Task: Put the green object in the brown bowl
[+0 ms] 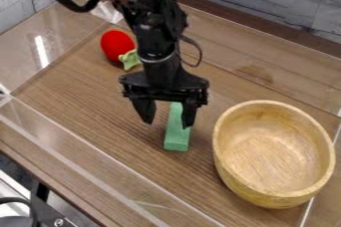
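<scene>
One green bar, centre frame, likely light and stiff | your gripper spread open over it | pinch its long sides mid-length

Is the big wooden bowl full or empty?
Empty. The brown bowl shows only bare wood inside, and the green object sits on the table beside it, under the open gripper.

Place: robot lab bench — a test rig
Signs: wood-grain tabletop, clear plastic barrier, black robot arm — toy props
</scene>
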Controlling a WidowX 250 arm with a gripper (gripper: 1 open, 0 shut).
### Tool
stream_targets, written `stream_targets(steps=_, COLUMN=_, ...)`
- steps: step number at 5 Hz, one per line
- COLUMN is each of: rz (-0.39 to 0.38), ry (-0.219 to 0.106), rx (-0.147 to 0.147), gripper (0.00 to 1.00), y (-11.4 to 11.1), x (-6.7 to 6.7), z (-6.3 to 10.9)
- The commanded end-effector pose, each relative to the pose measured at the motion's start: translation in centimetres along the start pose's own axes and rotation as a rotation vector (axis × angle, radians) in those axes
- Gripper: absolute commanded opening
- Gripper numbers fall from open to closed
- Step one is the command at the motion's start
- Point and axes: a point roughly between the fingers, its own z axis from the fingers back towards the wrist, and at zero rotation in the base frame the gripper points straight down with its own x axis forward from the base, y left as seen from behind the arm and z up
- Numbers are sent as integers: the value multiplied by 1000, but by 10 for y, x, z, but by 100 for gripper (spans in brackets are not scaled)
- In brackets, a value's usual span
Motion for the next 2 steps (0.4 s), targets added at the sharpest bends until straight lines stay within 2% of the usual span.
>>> stream_targets(steps=1, rz=32, ry=-48, rx=-1, gripper=100, y=3, x=11, z=12)
stream_targets(steps=2, rz=37, ry=-45, rx=5, gripper=100, y=4, x=14, z=6)
